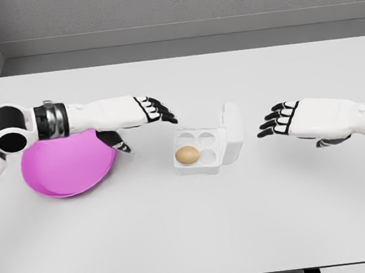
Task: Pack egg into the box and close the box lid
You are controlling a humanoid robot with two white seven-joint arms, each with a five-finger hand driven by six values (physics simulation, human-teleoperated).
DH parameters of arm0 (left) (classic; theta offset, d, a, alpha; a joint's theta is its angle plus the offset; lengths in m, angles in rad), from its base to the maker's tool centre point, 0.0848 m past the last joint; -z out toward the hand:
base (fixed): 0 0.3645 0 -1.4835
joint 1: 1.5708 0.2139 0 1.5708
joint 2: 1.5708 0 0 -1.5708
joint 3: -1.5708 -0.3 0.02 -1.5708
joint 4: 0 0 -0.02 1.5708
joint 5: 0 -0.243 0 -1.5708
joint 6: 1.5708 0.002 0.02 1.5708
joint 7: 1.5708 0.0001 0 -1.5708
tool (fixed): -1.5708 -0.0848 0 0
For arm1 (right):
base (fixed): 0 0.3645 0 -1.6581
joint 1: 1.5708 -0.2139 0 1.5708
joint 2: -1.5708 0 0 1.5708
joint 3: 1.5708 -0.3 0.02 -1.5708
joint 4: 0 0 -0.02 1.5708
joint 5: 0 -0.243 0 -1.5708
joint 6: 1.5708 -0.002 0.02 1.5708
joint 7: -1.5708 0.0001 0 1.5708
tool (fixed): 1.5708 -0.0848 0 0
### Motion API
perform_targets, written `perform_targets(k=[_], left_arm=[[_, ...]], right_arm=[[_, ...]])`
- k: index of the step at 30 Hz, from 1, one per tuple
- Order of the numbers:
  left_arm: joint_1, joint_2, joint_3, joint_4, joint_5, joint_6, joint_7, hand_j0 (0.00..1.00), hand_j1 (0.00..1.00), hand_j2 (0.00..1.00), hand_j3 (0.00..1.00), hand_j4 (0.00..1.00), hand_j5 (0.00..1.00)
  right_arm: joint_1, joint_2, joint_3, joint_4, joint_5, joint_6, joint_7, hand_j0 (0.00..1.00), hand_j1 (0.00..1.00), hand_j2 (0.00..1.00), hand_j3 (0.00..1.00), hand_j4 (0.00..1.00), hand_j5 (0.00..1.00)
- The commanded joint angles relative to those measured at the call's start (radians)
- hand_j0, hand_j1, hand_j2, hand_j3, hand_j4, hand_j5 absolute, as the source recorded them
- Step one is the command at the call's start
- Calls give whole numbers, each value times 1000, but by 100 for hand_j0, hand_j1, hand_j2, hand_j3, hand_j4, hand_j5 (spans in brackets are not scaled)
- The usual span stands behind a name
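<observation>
Egg point(187, 154) sits in open unlabelled box point(206, 145); left hand point(153, 111) and right hand point(279, 119) spread, empty.

Bowl point(67, 169) (far rim) behind left forearm point(101, 114)

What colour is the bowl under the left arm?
The bowl is bright pink-magenta, seen best in the head view.

White arms, black joints; left hand point(155, 110), right hand point(278, 120) (black-tipped fingers).
</observation>
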Motion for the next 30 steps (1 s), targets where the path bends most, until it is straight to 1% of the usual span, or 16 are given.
perform_targets(k=[1,3,4,5,16,20,26,30], left_arm=[[0,83,52,61,61,2,1,100,100,100,100,100,100],[0,97,86,135,82,2,0,100,100,100,100,100,100],[0,100,106,143,82,2,1,100,100,100,100,100,100],[0,106,109,149,84,2,1,100,100,100,100,100,100],[2,117,115,149,98,2,1,100,100,100,100,100,100],[2,119,115,149,98,2,1,100,100,100,100,100,100],[3,119,117,147,98,2,1,100,100,100,100,100,100],[3,119,117,147,98,2,1,100,100,100,100,100,100]], right_arm=[[0,1,0,0,-5,3,0,100,100,100,100,100,100],[-3,4,0,0,-5,3,0,100,100,100,100,100,100],[-8,4,0,0,-5,3,0,100,100,100,100,100,100],[-8,4,0,0,-5,3,0,100,100,100,100,100,100],[-31,14,26,-2,-5,3,0,100,100,100,100,100,100],[-54,26,57,-2,-5,3,0,100,100,100,100,100,100],[-61,34,74,-2,-5,3,0,100,100,100,100,100,100],[-81,46,99,-2,-5,3,0,100,100,100,100,100,100]])
